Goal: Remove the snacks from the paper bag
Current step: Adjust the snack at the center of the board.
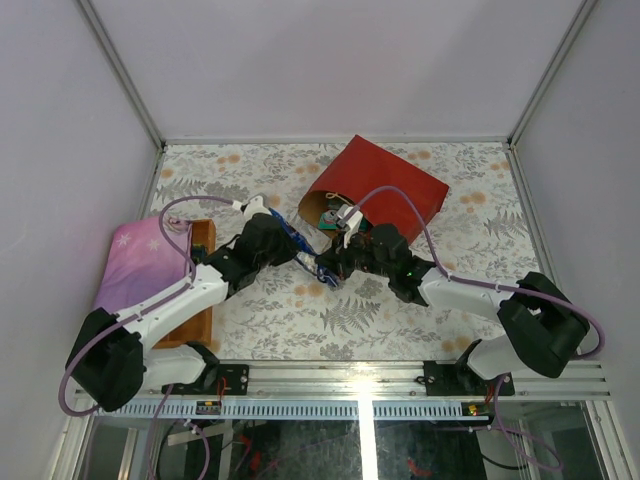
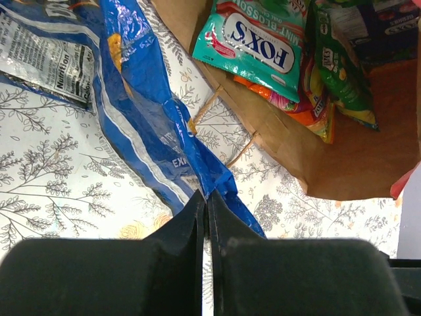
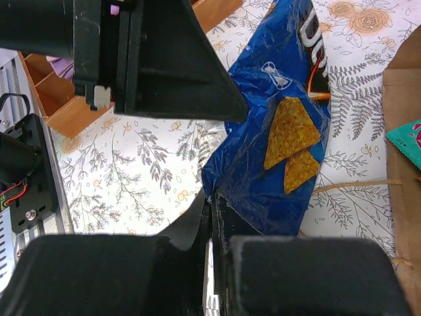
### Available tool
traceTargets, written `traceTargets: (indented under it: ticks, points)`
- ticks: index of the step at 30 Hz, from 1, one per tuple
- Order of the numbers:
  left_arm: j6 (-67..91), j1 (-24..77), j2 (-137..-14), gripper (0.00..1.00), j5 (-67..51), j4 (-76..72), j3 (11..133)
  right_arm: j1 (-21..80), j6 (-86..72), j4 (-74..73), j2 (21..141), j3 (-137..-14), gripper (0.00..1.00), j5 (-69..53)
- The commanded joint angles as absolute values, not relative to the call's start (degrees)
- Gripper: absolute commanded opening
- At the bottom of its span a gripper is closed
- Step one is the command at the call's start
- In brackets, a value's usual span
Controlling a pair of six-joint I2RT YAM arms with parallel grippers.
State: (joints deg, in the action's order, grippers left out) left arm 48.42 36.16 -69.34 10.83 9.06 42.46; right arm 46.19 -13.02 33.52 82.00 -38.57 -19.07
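The red paper bag (image 1: 385, 180) lies on its side, its mouth facing the arms. Its brown inside (image 2: 342, 164) holds a teal FOX'S packet (image 2: 256, 46), a green packet (image 2: 339, 66) and an orange one (image 2: 309, 112). A large blue snack pack (image 1: 296, 238) is held up off the table just outside the mouth. My left gripper (image 2: 207, 196) is shut on one edge of this blue pack (image 2: 131, 99). My right gripper (image 3: 212, 199) is shut on a corner of the same pack (image 3: 276, 131), facing the left gripper's body (image 3: 151, 59).
A wooden tray (image 1: 203, 240) and a pink folded cloth (image 1: 140, 262) sit at the left by the wall. The bag's twine handles (image 2: 210, 105) lie on the floral tablecloth beside the blue pack. White walls close in the table on three sides.
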Motion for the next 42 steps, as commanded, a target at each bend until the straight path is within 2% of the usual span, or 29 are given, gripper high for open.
traceTargets:
  ticks: [1,8,15,20,23,25,27,28,29,31,32,33,34,37,42]
  points:
    - [45.8,32.8,-68.8,0.02,11.4,9.4,45.0,47.6,-13.3,36.0,80.3,-40.9,0.00,-19.5]
    - [41.8,30.7,-66.5,0.01,16.8,13.8,48.9,51.8,-15.6,35.2,85.6,-50.9,0.00,-18.2]
    - [37.6,29.5,-61.9,0.00,34.8,22.9,55.4,55.6,-21.7,37.2,94.8,-65.2,0.00,-21.3]
    - [35.8,29.4,-58.5,0.00,42.2,27.0,60.7,55.9,-25.0,38.4,101.0,-75.5,0.00,-25.5]
    - [34.3,29.4,-59.8,0.00,44.0,27.2,62.8,55.8,-27.4,40.5,101.6,-76.1,0.00,-24.8]
    - [32.7,29.4,-63.2,0.02,41.7,26.6,63.3,55.5,-29.3,42.7,100.5,-71.9,0.00,-21.8]
    - [32.1,29.4,-69.6,0.10,38.0,27.4,64.3,54.9,-31.8,46.5,99.6,-64.6,0.00,-18.2]
    - [32.0,29.4,-73.1,0.19,36.1,27.8,64.5,54.5,-33.8,47.9,99.6,-60.2,0.00,-16.7]
    - [32.4,29.4,-76.6,0.35,35.0,28.0,64.5,54.1,-35.9,50.8,100.0,-55.7,0.00,-15.9]
    - [32.7,29.4,-81.5,0.73,33.8,26.9,63.6,53.2,-41.0,56.9,102.3,-47.4,0.00,-15.3]
    - [32.7,29.4,-82.1,0.88,33.9,26.2,63.3,52.6,-43.6,60.3,103.8,-42.4,0.00,-16.3]
    - [32.8,29.3,-82.1,0.97,34.1,25.8,63.3,52.1,-46.2,63.4,105.3,-39.0,0.00,-17.7]
    - [32.8,29.1,-81.5,1.00,34.0,25.5,63.4,51.6,-48.3,66.2,106.2,-36.5,0.00,-18.4]
    - [32.7,28.0,-79.4,1.00,32.8,24.5,63.6,49.9,-50.3,69.3,105.5,-32.0,0.00,-18.4]
    - [35.0,26.6,-76.9,1.00,32.3,24.2,61.1,49.5,-43.2,51.5,99.9,-36.3,0.00,-13.6]
